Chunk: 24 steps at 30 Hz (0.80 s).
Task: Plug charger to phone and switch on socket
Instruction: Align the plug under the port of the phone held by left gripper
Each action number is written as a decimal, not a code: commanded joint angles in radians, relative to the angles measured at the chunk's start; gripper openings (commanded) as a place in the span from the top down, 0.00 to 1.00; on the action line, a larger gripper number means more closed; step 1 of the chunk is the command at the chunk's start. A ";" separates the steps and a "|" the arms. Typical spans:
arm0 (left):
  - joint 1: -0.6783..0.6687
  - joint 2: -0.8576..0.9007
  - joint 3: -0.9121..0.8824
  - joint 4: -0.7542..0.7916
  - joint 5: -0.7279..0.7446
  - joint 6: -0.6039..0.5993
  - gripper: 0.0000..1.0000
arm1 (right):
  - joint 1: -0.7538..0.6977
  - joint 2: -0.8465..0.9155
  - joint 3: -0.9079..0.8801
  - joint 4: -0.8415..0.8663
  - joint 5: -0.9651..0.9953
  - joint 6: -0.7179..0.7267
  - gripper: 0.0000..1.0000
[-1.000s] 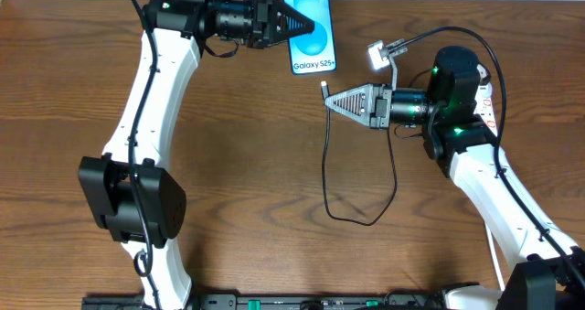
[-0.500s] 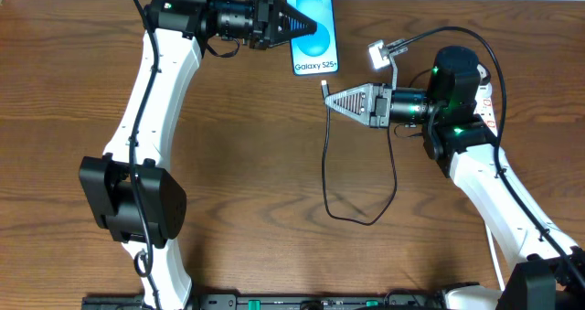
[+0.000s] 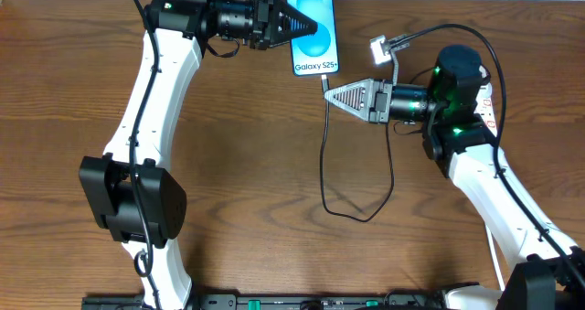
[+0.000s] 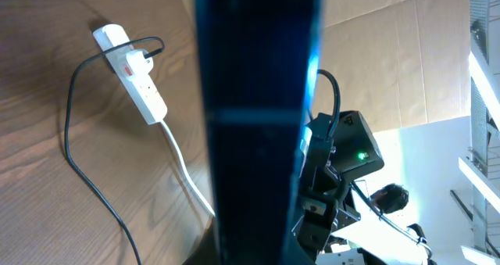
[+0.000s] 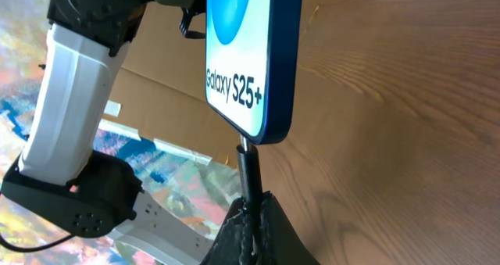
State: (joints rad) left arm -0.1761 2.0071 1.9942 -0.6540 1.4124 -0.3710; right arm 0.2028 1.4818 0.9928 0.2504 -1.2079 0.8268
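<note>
The phone [image 3: 312, 31], with its light blue screen and Galaxy S25+ text, is held off the table at the top centre by my left gripper [image 3: 313, 26], which is shut on it. In the left wrist view only its dark edge [image 4: 258, 124] shows. My right gripper [image 3: 331, 94] is shut on the charger plug [image 5: 247, 167]. The plug's metal tip touches the phone's bottom edge [image 5: 269, 132]. The black charger cable [image 3: 325, 177] loops down over the table. The socket [image 4: 137, 73] is a white strip with red marks, mostly hidden under my right arm in the overhead view.
The socket's white cord [image 4: 186, 175] runs from the strip toward the near edge. The black cable [image 4: 82, 167] curves across the wood on the right half. My right arm [image 3: 475, 164] covers the right side, and brown cardboard [image 4: 391, 54] stands behind the table.
My right gripper has moved up and slightly left with the plug, closing the gap to the phone's bottom edge. The phone has shifted a little to the right. Both grips are unchanged.
</note>
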 commanded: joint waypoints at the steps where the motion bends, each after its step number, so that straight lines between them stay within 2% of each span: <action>1: -0.012 -0.004 0.020 0.005 0.050 -0.009 0.93 | 0.024 -0.018 0.013 0.000 0.029 0.015 0.99; 24: -0.017 -0.004 0.020 0.047 0.050 -0.009 0.93 | 0.023 -0.018 0.013 0.011 0.019 0.034 0.99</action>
State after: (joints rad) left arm -0.1917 2.0068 1.9942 -0.6197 1.4162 -0.3740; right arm 0.2249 1.4818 0.9928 0.2565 -1.1728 0.8555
